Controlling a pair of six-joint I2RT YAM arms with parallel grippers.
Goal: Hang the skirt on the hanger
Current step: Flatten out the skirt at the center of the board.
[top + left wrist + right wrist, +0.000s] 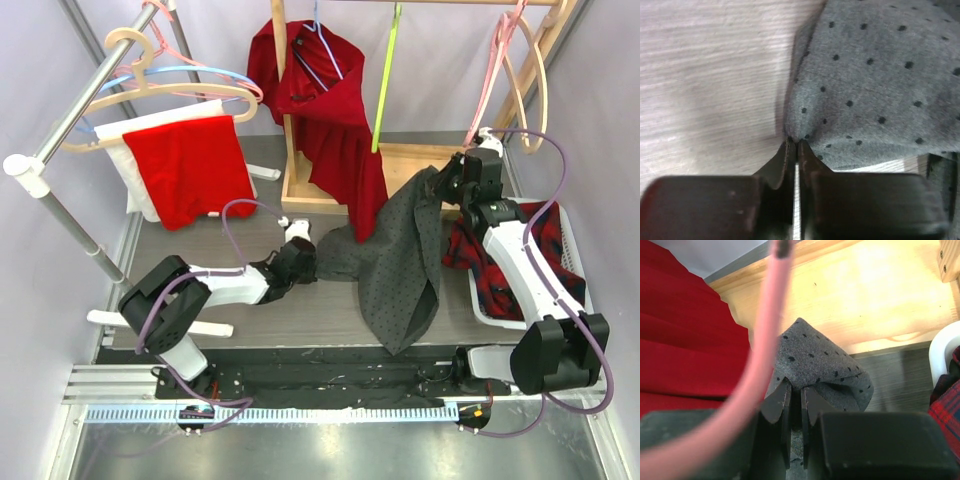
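My left gripper [794, 142] and right gripper [795, 385] each pinch the skirt [400, 270], jaws nearly closed; a blurred pink hanger [761, 355] partly masks the right wrist view.

Grey dotted skirt [400, 270] — beside white basket [573, 250]

The skirt [400, 270] is coloured grey and dotted all over with small dark spots. The fingers [780, 165] are finished in black. On the left, a bright red cloth [190, 170] is laid over a white cloth [128, 170], and a deep red garment [340, 140] is hung at the back. One hanger [759, 365] is tinted pink, a second hanger [385, 85] yellow-green, a third hanger [185, 90] beige. The basket [570, 245] is moulded in white, and a red, dark-checked fabric [462, 250] is seen in it. The worktop [300, 305] is grained in grey.
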